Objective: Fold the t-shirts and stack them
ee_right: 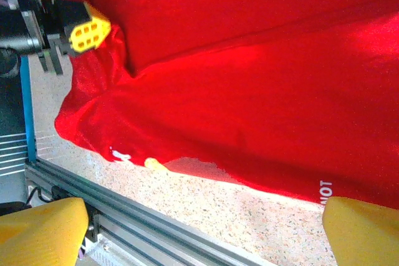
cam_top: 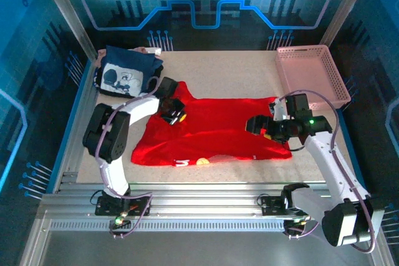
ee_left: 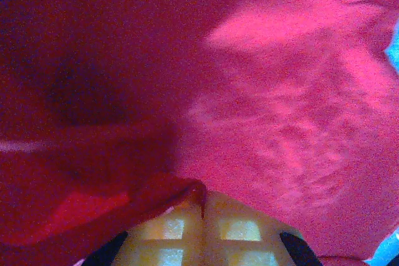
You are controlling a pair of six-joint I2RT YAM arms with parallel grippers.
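Observation:
The red t-shirt [cam_top: 218, 132] lies spread flat across the middle of the table, with print showing at its near hem. The navy t-shirt [cam_top: 128, 73] sits folded at the back left, its white cartoon print facing up. My left gripper [cam_top: 173, 116] rests on the red shirt's left part. In the left wrist view its yellow fingers [ee_left: 237, 228] are shut together, with a fold of red cloth [ee_left: 187, 188] pinched between them. My right gripper [cam_top: 259, 126] hovers over the shirt's right side. It is open, with its fingers [ee_right: 43, 228] wide apart above the hem [ee_right: 249, 172].
A pink lattice basket [cam_top: 312, 73] stands at the back right corner. Bare speckled tabletop [ee_right: 262, 216] runs between the shirt's near hem and the aluminium rail [cam_top: 199, 200] at the front edge. The enclosure's frame borders the table on the left and right.

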